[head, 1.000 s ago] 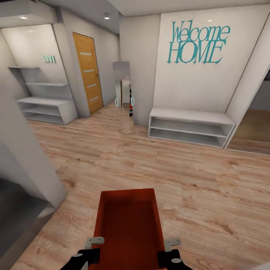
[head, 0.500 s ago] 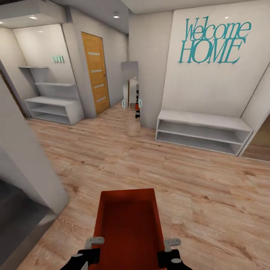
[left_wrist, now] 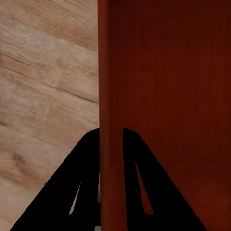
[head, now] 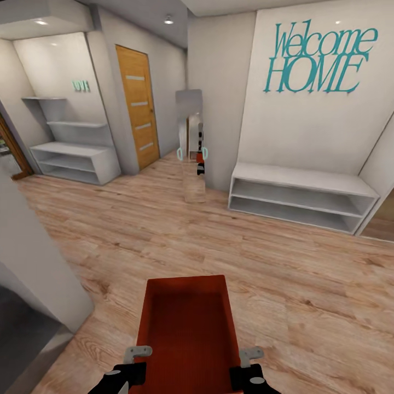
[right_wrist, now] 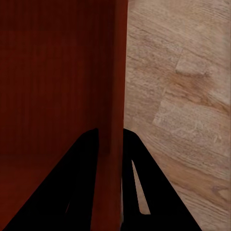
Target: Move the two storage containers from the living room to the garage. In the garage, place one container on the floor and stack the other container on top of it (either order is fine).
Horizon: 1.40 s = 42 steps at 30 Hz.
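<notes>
A light wood plank floor (head: 230, 241) stretches across a hallway toward a pale wall (head: 306, 126) carrying teal "Welcome HOME" lettering (head: 319, 57). Under the lettering stands a long low white shelf unit (head: 301, 195); a second white shelf unit (head: 74, 158) sits in the alcove to the left, beside an orange wooden door (head: 135, 104). Between them a tall narrow mirror (head: 190, 145) leans at the corner of the wall.

Close to the robot, an orange-red storage container (head: 189, 328) is carried above the planks, open side up and empty inside, its long sides running away from the robot. The left gripper (left_wrist: 111, 144) has its jaws closed over the container's left wall, one finger on each face. The right gripper (right_wrist: 109, 144) pinches the opposite wall the same way.
</notes>
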Available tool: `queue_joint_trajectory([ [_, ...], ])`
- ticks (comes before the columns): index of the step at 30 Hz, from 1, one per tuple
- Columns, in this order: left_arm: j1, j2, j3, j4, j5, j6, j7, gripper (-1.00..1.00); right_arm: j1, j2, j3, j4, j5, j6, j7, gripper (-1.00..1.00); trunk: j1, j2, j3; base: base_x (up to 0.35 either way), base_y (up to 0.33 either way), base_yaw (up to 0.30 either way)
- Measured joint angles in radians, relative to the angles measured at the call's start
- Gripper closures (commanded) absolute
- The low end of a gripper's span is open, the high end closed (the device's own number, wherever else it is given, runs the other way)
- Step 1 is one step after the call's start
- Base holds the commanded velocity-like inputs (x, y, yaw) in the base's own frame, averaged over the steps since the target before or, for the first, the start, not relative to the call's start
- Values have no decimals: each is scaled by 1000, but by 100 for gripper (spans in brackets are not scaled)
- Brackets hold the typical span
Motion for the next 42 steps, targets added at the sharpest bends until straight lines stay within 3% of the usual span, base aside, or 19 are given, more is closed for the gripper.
queue_joint_trajectory([
  [32, 0, 0, 0, -1, 1, 0, 0, 100, 0, -1, 1, -3, 0, 1, -1, 100, 0, 0, 0, 325, 0, 1],
  [42, 0, 0, -1, -2, 1, 0, 0, 100, 1, 0, 1, -2, -1, 0, -1, 100, 0, 0, 0, 325, 0, 191],
])
